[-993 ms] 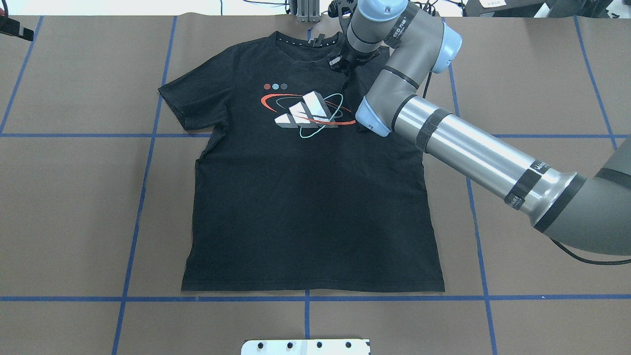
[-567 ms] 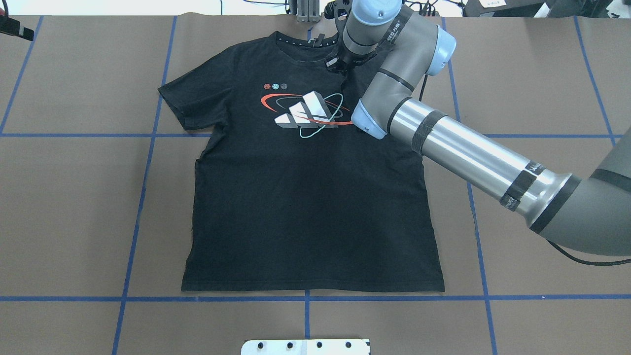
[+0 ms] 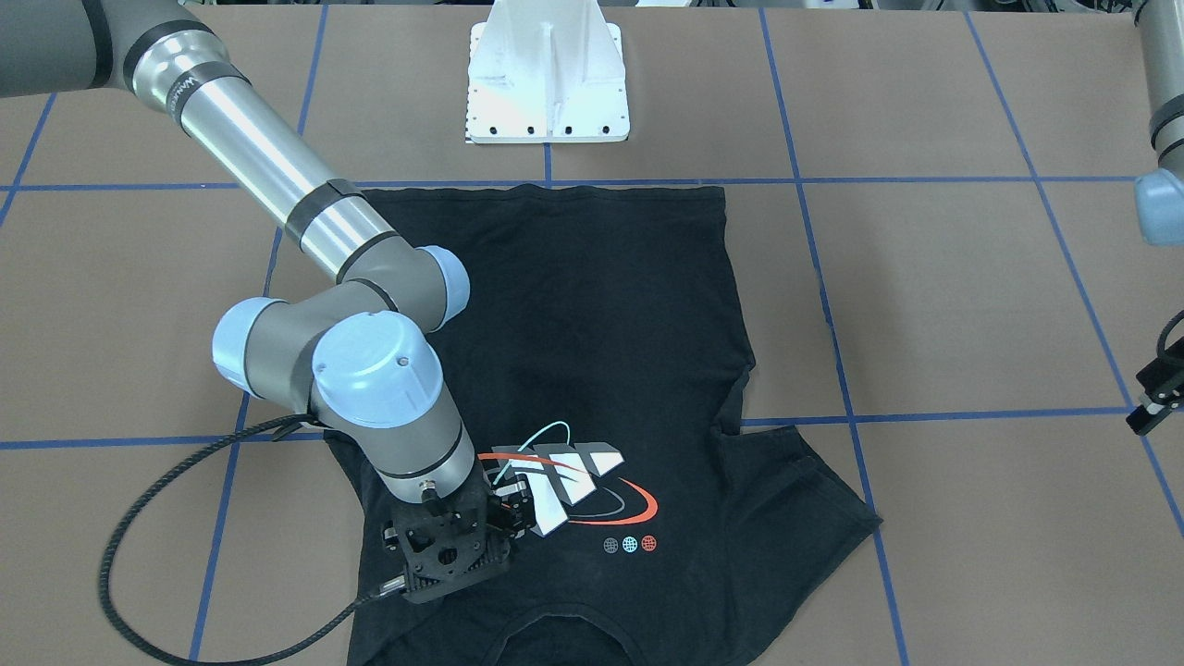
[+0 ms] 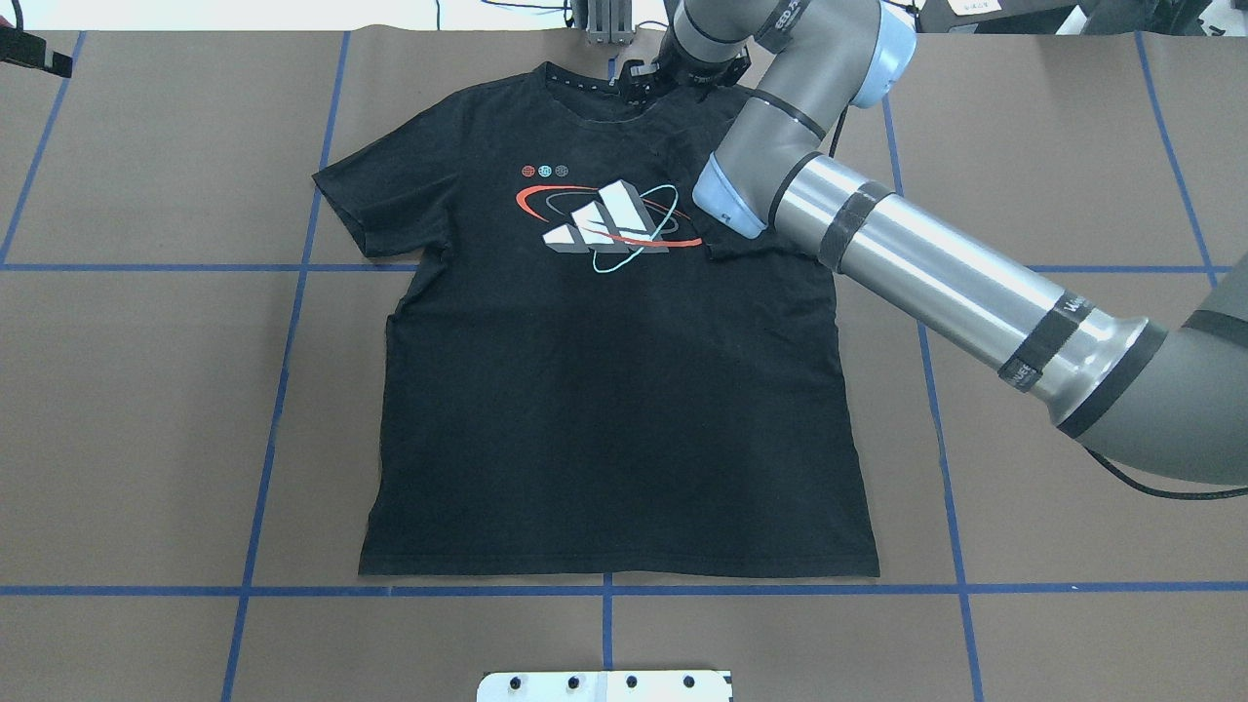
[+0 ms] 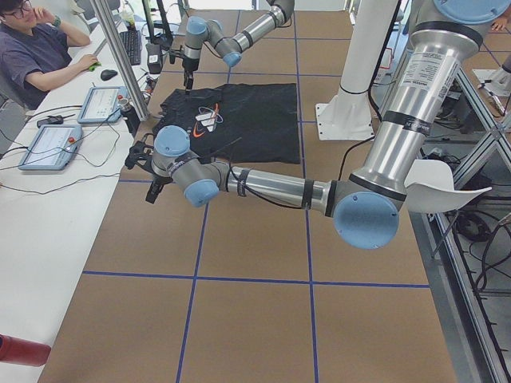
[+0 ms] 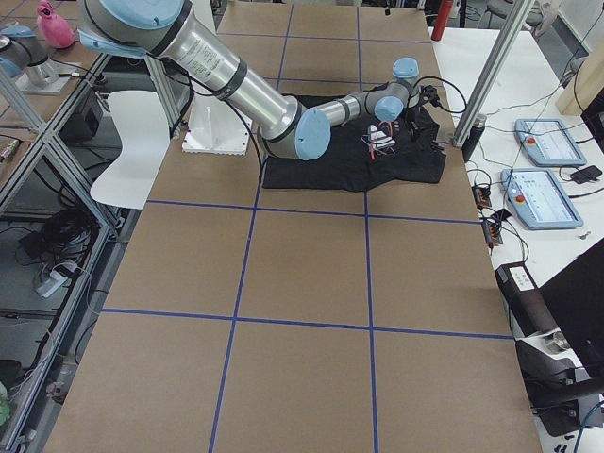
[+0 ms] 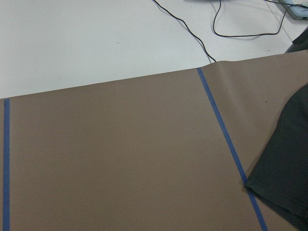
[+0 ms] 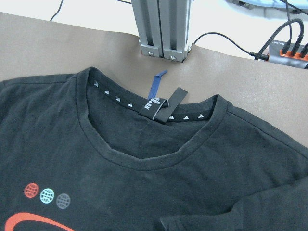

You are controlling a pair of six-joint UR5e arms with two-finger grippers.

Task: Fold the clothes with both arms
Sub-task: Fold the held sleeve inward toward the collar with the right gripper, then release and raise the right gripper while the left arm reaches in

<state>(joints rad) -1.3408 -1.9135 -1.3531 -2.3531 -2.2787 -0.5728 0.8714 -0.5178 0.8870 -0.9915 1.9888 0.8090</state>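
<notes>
The black T-shirt (image 4: 604, 409) lies flat on the brown table with its logo (image 4: 609, 226) facing up and its collar (image 8: 144, 161) at the far edge. The sleeve on my right arm's side is folded inward, and its hem (image 8: 202, 219) rests on the chest. My right gripper (image 4: 641, 83) hovers over the collar. It looks open and holds nothing. In the front view it shows as (image 3: 511, 507) beside the logo. My left gripper (image 3: 1152, 407) stays off the shirt beyond the other sleeve (image 7: 288, 168). I cannot tell whether it is open or shut.
A white flanged pedestal (image 3: 548, 83) stands at the near table edge, behind the shirt's bottom hem. An aluminium post (image 8: 163, 29) and cables sit just past the collar. Blue tape lines (image 4: 283, 322) grid the table. A person (image 5: 36, 48) sits at a side desk with tablets.
My right gripper has moved from the shirt's shoulder area toward the collar and the far edge, with the wrist swinging along. The shirt and its folded sleeve have stayed where they were.
</notes>
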